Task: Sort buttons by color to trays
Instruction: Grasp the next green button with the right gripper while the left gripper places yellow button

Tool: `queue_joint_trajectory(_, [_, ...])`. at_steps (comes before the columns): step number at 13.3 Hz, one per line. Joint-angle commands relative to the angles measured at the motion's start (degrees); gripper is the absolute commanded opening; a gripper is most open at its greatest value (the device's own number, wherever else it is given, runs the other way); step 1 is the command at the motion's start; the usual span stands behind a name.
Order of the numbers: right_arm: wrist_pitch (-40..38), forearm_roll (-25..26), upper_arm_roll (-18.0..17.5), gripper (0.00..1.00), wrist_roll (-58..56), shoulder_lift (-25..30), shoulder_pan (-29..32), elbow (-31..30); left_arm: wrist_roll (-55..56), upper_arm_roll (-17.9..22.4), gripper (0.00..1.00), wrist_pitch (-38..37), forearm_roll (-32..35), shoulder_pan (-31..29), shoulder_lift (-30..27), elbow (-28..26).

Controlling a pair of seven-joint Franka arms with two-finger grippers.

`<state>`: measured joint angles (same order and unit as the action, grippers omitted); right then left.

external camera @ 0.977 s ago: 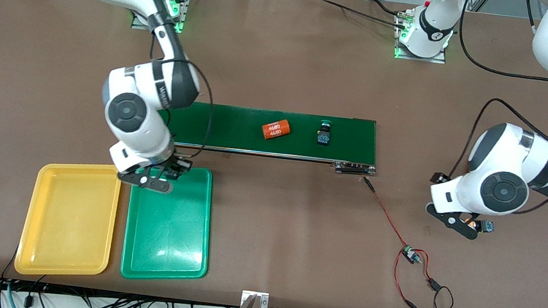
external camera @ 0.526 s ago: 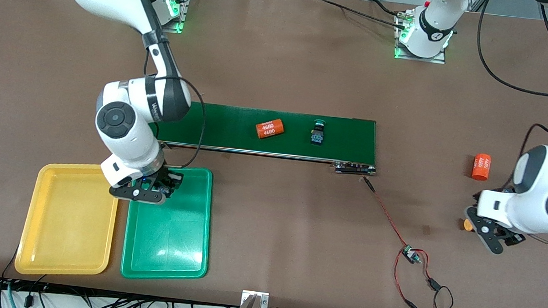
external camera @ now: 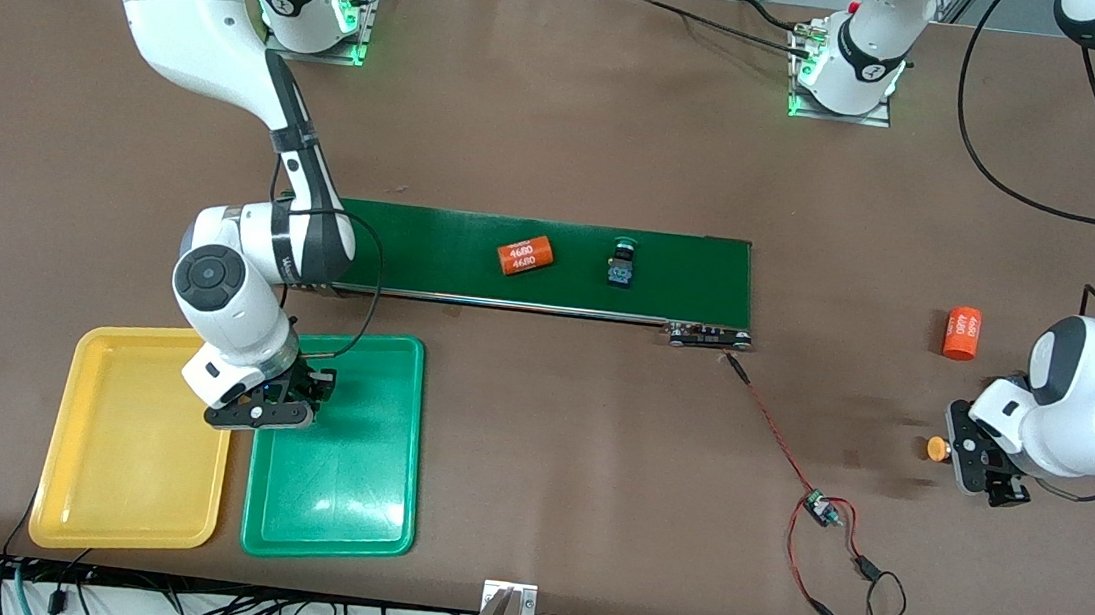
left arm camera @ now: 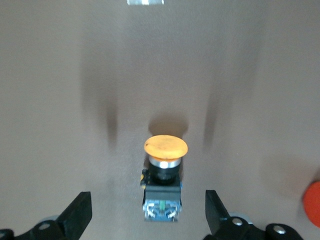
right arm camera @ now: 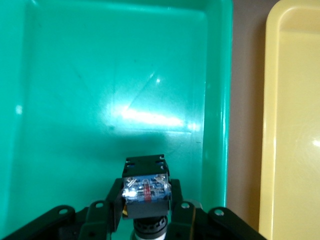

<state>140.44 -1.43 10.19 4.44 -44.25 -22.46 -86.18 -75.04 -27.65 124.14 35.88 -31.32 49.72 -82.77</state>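
My right gripper (external camera: pixel 298 394) is shut on a button (right arm camera: pixel 145 186) and holds it over the green tray (external camera: pixel 359 490), near the end closest to the belt. The button's black body and terminal end show; its cap is hidden. The yellow tray (external camera: pixel 130 468) lies beside the green one, empty. An orange-capped button (external camera: pixel 937 448) lies on its side on the table at the left arm's end. My left gripper (left arm camera: pixel 147 220) is open, its fingers either side of that button's (left arm camera: pixel 162 192) body and apart from it. A green-capped button (external camera: pixel 621 260) lies on the conveyor belt (external camera: pixel 691 281).
An orange "4680" cylinder (external camera: pixel 523 256) lies on the belt beside the green-capped button. Another orange cylinder (external camera: pixel 961 332) stands on the table, farther from the front camera than my left gripper (external camera: pixel 979 470). A red and black cable with a small board (external camera: pixel 819 510) runs from the belt's end.
My right gripper has carried its button nearer the front camera over the green tray. My left arm has swung toward its end, uncovering the orange cylinder. The belt's items slid toward the right arm's end.
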Motion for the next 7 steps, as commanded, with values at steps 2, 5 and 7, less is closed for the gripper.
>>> queue_joint_trajectory(2, [0.8,0.11,-0.61,0.0,-4.35,-2.42,1.54,1.19,-2.04,0.92,1.0,4.62,1.38,-2.34,0.28,-2.66])
queue_joint_trajectory(5, [0.63,-1.9,-0.79,1.0,-2.96,-2.25,1.46,1.19,-4.41,1.28,0.31,5.58,1.3,-2.34,0.46,-3.36])
queue_joint_trajectory(7, [0.28,-2.61,-0.79,1.0,-2.78,-1.63,1.11,1.19,-4.24,1.19,0.28,5.5,1.21,-2.17,0.55,-3.45])
